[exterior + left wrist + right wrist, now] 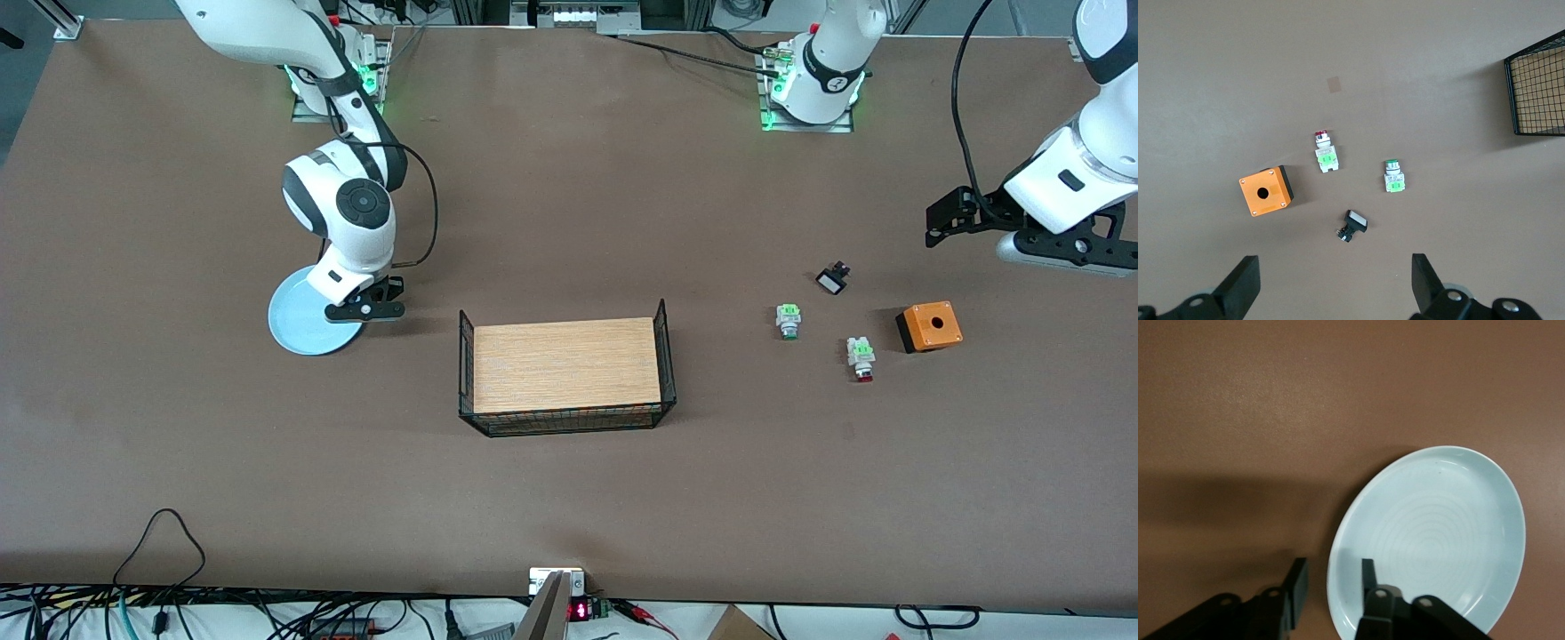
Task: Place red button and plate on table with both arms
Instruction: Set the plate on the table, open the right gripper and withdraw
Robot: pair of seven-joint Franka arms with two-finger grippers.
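Right gripper (372,308) sits low at plate (307,316) edge, toward right arm's end of table (569,489). Right wrist view shows what front view hides: fingers (1297,590) apart, straddling plate rim (1333,580), not clamped. Left gripper (942,218) hangs over table's left-arm end, fingers (1241,283) wide apart, holding nothing. Left wrist view gives red button (1324,153) lying on table beside orange box (1266,191), green button (1392,177) and black part (1353,225) near. Front view adds wood board w/ wire sides (565,366) mid-table, between plate and buttons.
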